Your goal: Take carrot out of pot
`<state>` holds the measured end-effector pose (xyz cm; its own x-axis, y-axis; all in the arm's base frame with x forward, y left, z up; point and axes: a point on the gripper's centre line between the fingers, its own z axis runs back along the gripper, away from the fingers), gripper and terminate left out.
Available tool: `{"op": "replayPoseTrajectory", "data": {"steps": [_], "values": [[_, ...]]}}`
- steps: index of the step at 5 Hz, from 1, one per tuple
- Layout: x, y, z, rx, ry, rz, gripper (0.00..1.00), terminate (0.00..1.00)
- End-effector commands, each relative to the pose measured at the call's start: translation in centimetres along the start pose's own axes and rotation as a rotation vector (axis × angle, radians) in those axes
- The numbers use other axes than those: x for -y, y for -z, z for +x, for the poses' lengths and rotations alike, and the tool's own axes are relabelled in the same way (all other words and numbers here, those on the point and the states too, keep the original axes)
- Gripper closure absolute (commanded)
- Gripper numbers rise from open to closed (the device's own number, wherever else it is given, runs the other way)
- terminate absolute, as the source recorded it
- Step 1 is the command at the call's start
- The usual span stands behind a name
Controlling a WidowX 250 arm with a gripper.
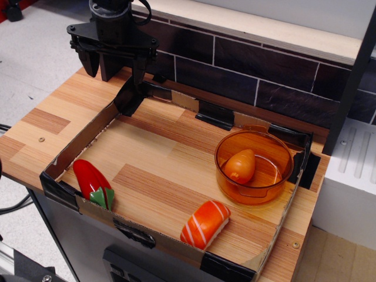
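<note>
A low cardboard wall with black tape at its corners [88, 138] is fencing in the wood-grain tabletop [158, 170], and most of the floor inside that fence is lying bare through the middle and along the left and back sides. A dark tiled backsplash [247, 70] is running behind the far edge, and a white block [352, 176] is standing off the right edge.

The round translucent amber-orange plastic pot [276, 150] is sitting in the right rear corner, close to the wall. The small stubby plain-orange plastic carrot [240, 165] is lying inside it, leaning toward the left side, its tapered end pointing up and back.

A glossy red plastic pepper with a green stem [92, 181] is lying in the near left corner. An orange-and-white striped sushi piece [204, 224] is resting against the front wall, just in front of the pot.

The black gripper [113, 66] is hanging above the far left corner, well apart from the pot, its two fingers [89, 61] spread wide and holding nothing.
</note>
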<state>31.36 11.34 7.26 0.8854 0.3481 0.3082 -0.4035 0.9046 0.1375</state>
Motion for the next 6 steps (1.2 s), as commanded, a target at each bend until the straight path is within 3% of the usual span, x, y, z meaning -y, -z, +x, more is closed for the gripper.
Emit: {"op": "replayPoseTrajectory", "data": {"steps": [1,2,3,5,6], "values": [[0.0,0.0,0.0,0.000,0.000,0.000,0.00,0.00],[1.6,-2.0,-0.5,0.023,0.030,-0.052,0.00,0.00],[3.2,-3.4,-1.0,0.007,0.044,-0.081,0.00,0.00],[11.6,-7.2,-4.2,-0.111,0.134,-0.197,0.00,0.00],[15.2,-7.8,-6.3,-0.124,0.191,-0.216,0.00,0.00]]}}
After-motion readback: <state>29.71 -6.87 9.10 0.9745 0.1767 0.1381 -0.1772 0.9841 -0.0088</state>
